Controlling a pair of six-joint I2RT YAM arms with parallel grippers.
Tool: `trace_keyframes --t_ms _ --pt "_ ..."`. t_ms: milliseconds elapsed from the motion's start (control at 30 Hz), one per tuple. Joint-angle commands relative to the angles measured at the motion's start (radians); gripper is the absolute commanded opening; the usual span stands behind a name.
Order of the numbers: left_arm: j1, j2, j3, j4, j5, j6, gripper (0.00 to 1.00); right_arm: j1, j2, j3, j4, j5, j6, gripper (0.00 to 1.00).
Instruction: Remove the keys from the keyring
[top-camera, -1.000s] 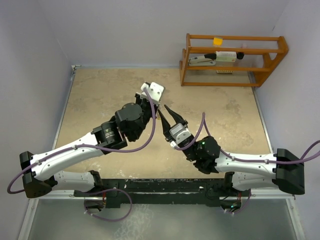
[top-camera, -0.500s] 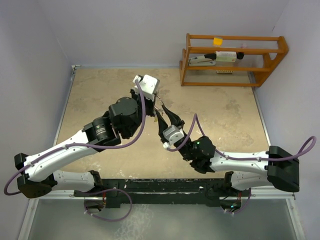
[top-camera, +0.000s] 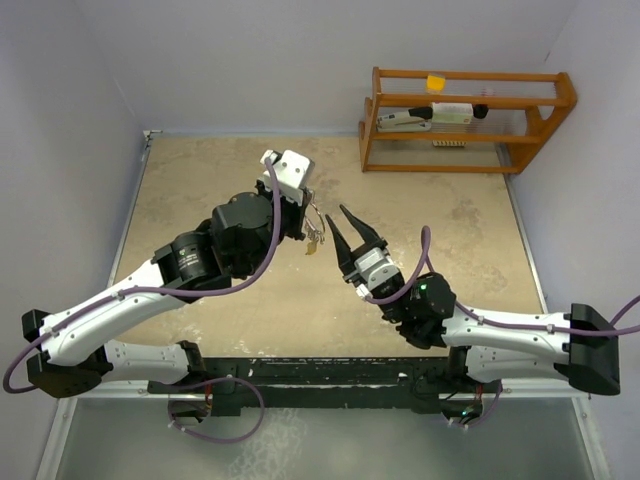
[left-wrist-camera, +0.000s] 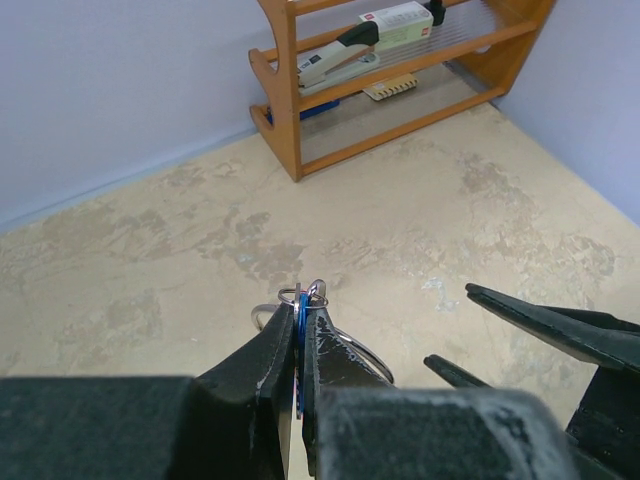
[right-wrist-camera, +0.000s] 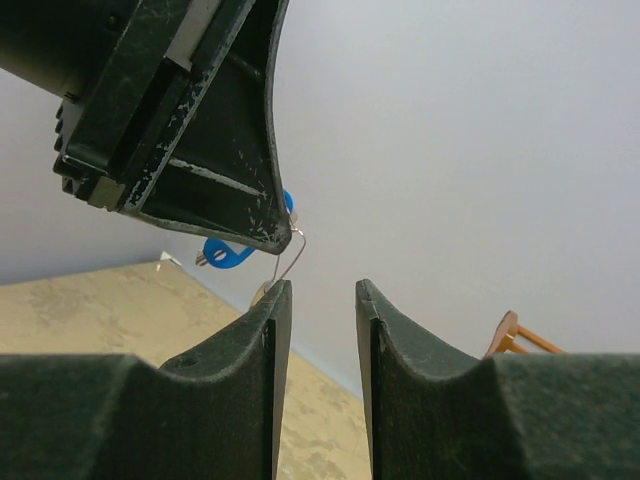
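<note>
Clamping the keys (left-wrist-camera: 299, 345), keyring (right-wrist-camera: 292, 253) dangling, the left claw (left-wrist-camera: 301, 312) faces the right claw (top-camera: 337, 213), partly open and empty.

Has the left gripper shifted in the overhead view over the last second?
Yes. The left gripper has drifted left and slightly toward the far wall, away from the wooden rack.

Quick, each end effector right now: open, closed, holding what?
Left end effector: closed on the blue plastic-headed key, with the thin silver wire keyring attached.
Right end effector: open, holding nothing.
</note>
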Motion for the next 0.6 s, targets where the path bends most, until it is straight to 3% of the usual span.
trace_keyframes --t_ms 0,167,567 --pt "-0.002 -0.005 0.061 0.011 0.047 -0.031 0.00 0.004 -0.034 0.042 -0.040 -0.046 0.077 0.32" --pt "-0.002 0.012 0.083 0.008 0.099 -0.032 0.00 0.004 -0.046 0.068 -0.128 -0.078 0.131 0.28" --pt "-0.003 0.010 0.070 0.020 0.131 -0.037 0.00 0.004 -0.033 0.049 -0.082 -0.074 0.099 0.30"
